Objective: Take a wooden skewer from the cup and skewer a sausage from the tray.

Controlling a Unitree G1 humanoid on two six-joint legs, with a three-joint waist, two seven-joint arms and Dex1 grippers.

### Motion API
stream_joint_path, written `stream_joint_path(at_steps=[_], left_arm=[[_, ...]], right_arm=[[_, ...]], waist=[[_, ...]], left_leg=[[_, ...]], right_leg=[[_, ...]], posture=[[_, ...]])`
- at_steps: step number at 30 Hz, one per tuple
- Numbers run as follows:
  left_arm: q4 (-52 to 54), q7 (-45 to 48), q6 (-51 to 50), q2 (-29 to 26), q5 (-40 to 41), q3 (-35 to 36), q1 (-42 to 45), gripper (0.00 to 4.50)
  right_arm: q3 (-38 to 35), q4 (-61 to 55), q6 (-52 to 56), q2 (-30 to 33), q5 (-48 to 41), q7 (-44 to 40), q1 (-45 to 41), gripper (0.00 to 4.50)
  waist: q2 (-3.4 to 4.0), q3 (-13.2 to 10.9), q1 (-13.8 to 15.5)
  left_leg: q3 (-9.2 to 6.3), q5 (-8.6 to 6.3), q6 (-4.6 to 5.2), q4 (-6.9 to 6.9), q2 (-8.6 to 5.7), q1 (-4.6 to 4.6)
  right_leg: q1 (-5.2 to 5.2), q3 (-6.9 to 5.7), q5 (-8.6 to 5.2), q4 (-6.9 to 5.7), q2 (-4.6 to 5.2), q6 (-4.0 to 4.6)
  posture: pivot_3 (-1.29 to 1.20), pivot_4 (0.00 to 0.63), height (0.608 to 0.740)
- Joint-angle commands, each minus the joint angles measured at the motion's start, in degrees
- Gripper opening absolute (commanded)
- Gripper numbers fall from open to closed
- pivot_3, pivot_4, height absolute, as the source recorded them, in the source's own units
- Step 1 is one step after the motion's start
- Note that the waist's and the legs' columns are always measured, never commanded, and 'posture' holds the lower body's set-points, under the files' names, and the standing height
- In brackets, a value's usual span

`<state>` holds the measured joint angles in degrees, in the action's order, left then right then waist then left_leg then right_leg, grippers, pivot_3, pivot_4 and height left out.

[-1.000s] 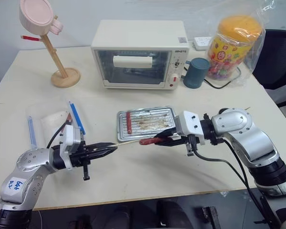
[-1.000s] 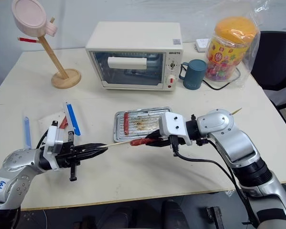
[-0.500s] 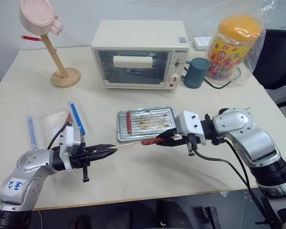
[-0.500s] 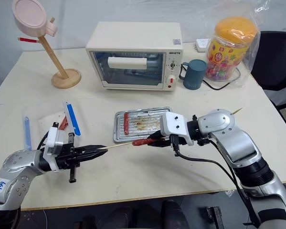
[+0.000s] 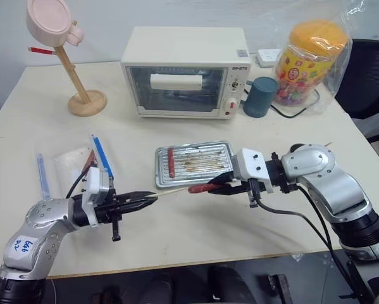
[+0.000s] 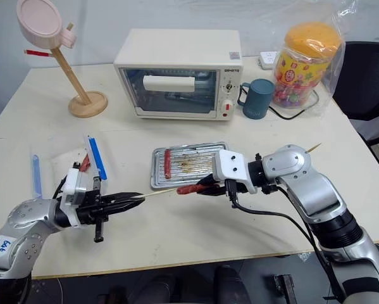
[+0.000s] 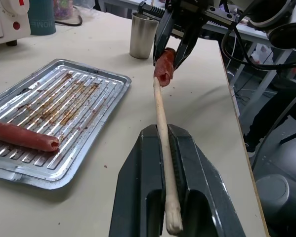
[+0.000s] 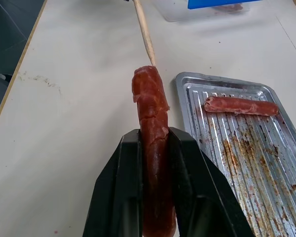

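My left gripper (image 5: 146, 199) is shut on the butt end of the wooden skewer (image 5: 171, 192), a thin pale stick that points level toward the right. Its tip meets the end of a reddish-brown sausage (image 5: 198, 187), which my right gripper (image 5: 217, 185) is shut on just in front of the tray (image 5: 205, 151). In the left wrist view the skewer (image 7: 160, 113) runs up from my fingers (image 7: 138, 163) to the sausage's cut end (image 7: 164, 69). A second sausage (image 5: 171, 163) lies at the tray's left end. The steel cup (image 7: 143, 35) stands behind the right gripper.
A toaster oven (image 5: 183, 73), a teal mug (image 5: 260, 96) and a bagged candy jar (image 5: 309, 60) stand along the back. A wooden stand with a pink cup (image 5: 81, 98) is at the back left. A clear bag with blue strips (image 5: 72, 161) lies left of the tray.
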<state>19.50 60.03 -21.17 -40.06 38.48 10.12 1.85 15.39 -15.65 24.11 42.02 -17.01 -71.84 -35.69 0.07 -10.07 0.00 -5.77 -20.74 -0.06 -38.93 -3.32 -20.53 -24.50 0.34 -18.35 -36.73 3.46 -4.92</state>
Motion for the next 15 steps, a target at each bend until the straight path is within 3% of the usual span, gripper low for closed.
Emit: stream_joint_path(at_steps=[1, 15], left_arm=[[1.6, 0.1, 0.0, 0.2, 0.3, -0.6, 0.6, 0.0], [0.3, 1.4, -0.3, -0.6, 1.6, 1.3, 0.6, 0.0]], right_arm=[[-0.1, -1.5, 0.0, -0.9, -0.7, 0.0, -1.4, 0.75], [-0.6, 0.0, -0.9, 0.1, -0.2, -0.8, -0.3, 0.75]], waist=[[0.0, 0.0, 0.0], [0.0, 0.0, 0.0]], left_leg=[[0.0, 0.0, 0.0, -0.01, 0.0, 0.0], [0.0, 0.0, 0.0, -0.02, 0.0, 0.0]], right_leg=[[0.0, 0.0, 0.0, -0.01, 0.0, 0.0], [0.0, 0.0, 0.0, -0.02, 0.0, 0.0]], posture=[[0.0, 0.15, 0.74], [0.0, 0.15, 0.74]])
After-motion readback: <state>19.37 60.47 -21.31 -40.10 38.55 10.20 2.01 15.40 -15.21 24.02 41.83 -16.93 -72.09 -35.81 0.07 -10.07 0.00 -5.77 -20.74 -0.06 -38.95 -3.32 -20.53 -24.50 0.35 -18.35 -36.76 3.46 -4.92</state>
